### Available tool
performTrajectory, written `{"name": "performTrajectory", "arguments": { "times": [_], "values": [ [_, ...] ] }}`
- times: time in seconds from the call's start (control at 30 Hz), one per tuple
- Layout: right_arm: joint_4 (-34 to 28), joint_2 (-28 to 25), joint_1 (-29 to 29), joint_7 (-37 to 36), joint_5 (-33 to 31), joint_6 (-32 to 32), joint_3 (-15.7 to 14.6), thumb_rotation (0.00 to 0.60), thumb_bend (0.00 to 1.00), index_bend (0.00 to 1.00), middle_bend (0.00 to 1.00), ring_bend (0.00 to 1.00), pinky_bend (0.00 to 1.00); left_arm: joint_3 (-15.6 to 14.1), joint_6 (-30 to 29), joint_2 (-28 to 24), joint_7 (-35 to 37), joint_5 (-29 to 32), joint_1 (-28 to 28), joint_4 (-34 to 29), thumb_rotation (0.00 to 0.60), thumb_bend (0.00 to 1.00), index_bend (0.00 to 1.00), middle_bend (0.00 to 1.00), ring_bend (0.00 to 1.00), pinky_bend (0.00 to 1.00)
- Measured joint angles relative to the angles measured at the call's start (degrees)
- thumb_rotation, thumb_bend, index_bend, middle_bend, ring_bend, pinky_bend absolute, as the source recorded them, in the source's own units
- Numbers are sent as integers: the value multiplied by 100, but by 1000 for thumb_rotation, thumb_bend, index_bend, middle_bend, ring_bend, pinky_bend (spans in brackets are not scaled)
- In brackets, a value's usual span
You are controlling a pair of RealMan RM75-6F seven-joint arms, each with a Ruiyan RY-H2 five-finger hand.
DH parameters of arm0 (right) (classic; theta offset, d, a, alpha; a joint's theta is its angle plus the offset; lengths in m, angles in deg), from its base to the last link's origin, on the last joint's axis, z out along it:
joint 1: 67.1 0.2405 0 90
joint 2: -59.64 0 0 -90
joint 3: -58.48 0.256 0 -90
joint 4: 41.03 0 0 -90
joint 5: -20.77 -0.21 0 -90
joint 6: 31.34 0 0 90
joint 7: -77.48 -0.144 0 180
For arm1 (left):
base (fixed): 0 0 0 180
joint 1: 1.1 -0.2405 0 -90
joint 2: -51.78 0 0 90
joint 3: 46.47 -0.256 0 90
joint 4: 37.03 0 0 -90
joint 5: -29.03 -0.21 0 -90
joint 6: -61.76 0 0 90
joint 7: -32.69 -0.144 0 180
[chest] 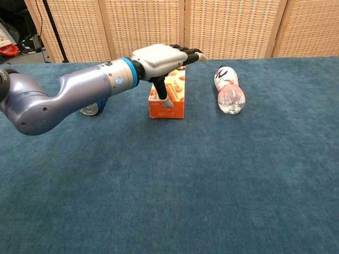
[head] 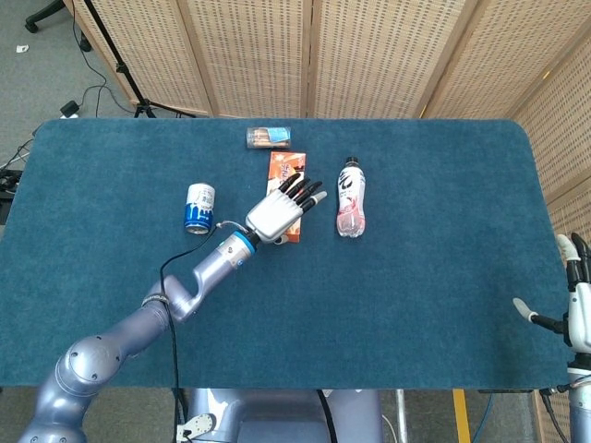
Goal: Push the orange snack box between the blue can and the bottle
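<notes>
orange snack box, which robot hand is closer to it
Left. The left robot hand lies over the orange snack box, thumb at its near end. The right robot hand hangs off the table's far right edge.

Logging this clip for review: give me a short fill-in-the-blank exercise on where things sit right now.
1. The left hand rests on the ____ snack box.
2. The bottle lies on its ____.
3. The snack box sits between the bottle and the blue ____.
4. The table is covered in ____ cloth.

Missing words: orange; side; can; blue
</notes>
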Motion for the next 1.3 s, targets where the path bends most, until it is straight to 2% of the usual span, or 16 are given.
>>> {"name": "performTrajectory", "arguments": {
  "times": [0.2, 0.33, 0.57, 0.73, 0.87, 1.07, 1.17, 1.3],
  "values": [
    [-26, -1, -25, 16, 9, -56, 22, 600, 0, 0, 0, 0, 7, -143, -112, 124, 352, 2, 112, 487, 600, 0, 31, 0, 0, 0],
    [-45, -24, -41, -46, 12, -55, 28, 600, 0, 0, 0, 0, 7, -225, -240, 141, 396, 2, 140, 576, 600, 0, 31, 0, 0, 0],
    [-91, -62, -65, -116, 78, -75, 22, 600, 0, 0, 0, 0, 8, -332, -543, -46, 526, -32, 16, 191, 600, 0, 32, 0, 0, 0],
    [-133, -96, -96, -160, 193, -141, -2, 600, 0, 0, 0, 0, 5, -382, -949, -410, 586, -63, -181, -396, 600, 0, 32, 0, 0, 0],
    [-158, -137, -129, -168, 379, -227, -55, 600, 0, 0, 0, 0, 0, -399, -1413, -956, 592, -59, -501, -1241, 600, 0, 23, 0, 0, 0],
    [-157, -173, -172, -134, 732, -367, -179, 600, 0, 0, 0, 0, 0, -487, -2119, -2333, 240, 137, -1375, -3238, 600, 0, 0, 0, 0, 0],
    [-175, -211, -197, -174, 933, -448, -245, 600, 0, 0, 0, 0, 0, -630, -2548, -3278, 59, 389, -2126, -4519, 600, 0, 0, 0, 0, 0],
    [-181, -228, -232, -98, 1170, -617, -307, 600, 0, 0, 0, 0, 0, -907, -3124, -4325, 11, 709, -3243, -5628, 600, 0, 0, 0, 0, 0]
  ]
}}
